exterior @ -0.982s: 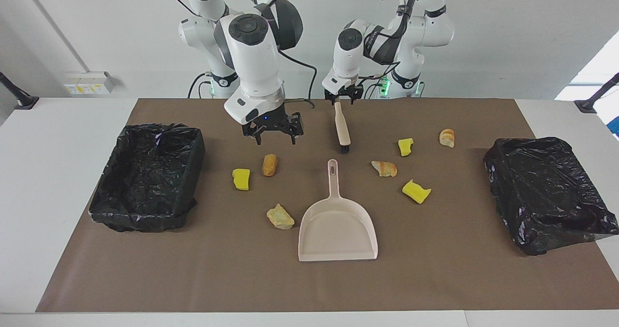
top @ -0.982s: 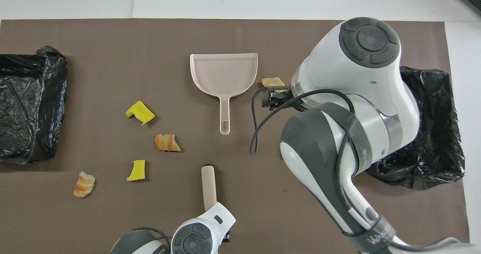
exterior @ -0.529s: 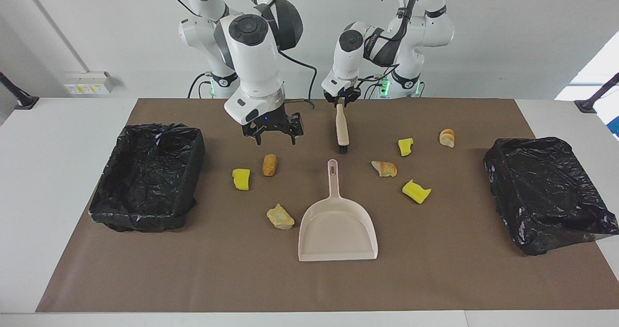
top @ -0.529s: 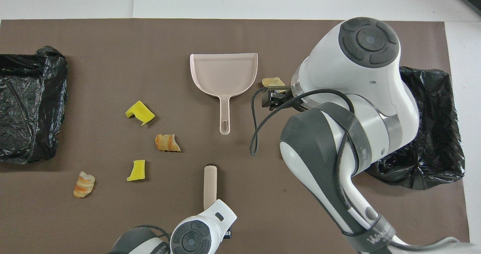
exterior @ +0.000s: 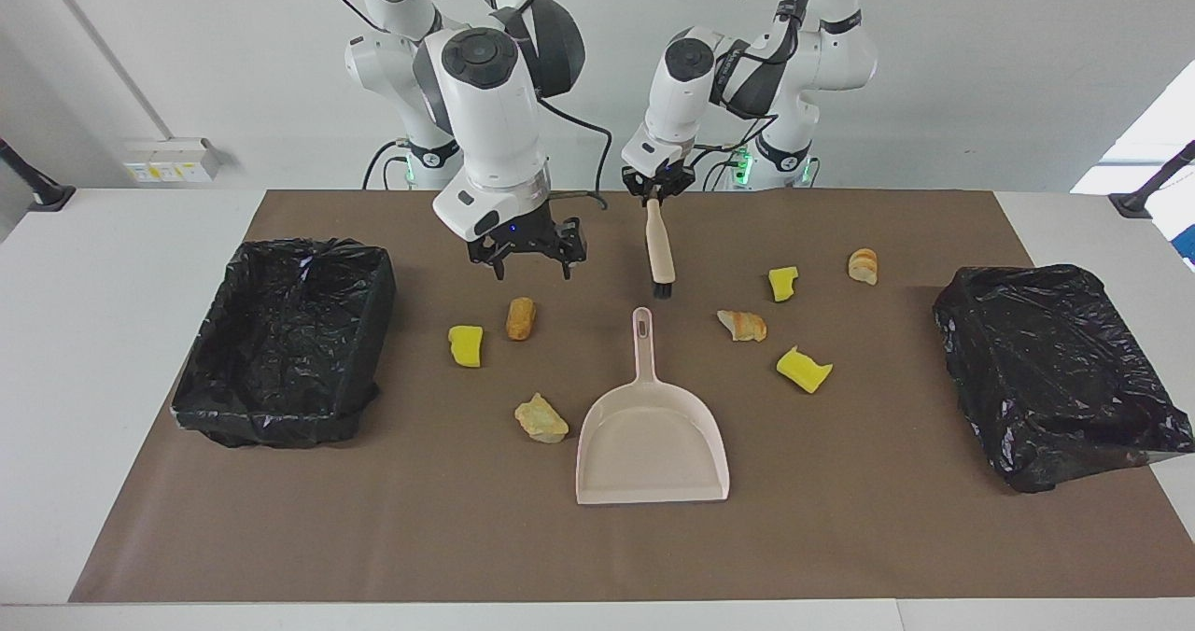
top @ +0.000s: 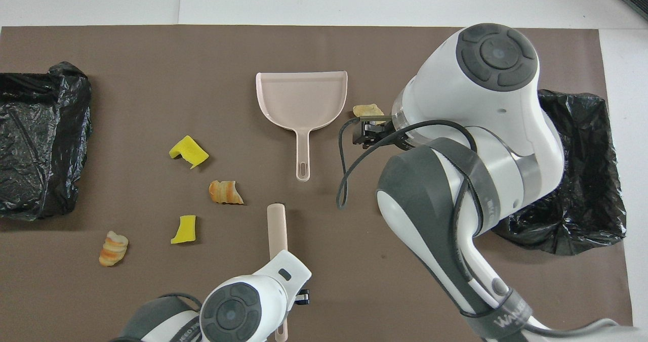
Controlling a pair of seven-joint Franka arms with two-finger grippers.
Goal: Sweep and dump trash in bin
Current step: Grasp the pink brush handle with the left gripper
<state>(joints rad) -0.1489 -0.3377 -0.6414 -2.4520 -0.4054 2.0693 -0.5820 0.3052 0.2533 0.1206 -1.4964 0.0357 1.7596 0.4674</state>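
Facing view: the left gripper (exterior: pixel 658 189) is clamped on the brush (exterior: pixel 661 253), the right gripper (exterior: pixel 528 259) gapes over the scattered trash (exterior: pixel 521 318) — overhead, the trash (top: pixel 226 192) lies beside the dustpan (top: pixel 302 104).

left gripper (exterior: pixel 657 189) closed on brush (exterior: pixel 661 252) handle, brush lifted (hanging bristles-down)
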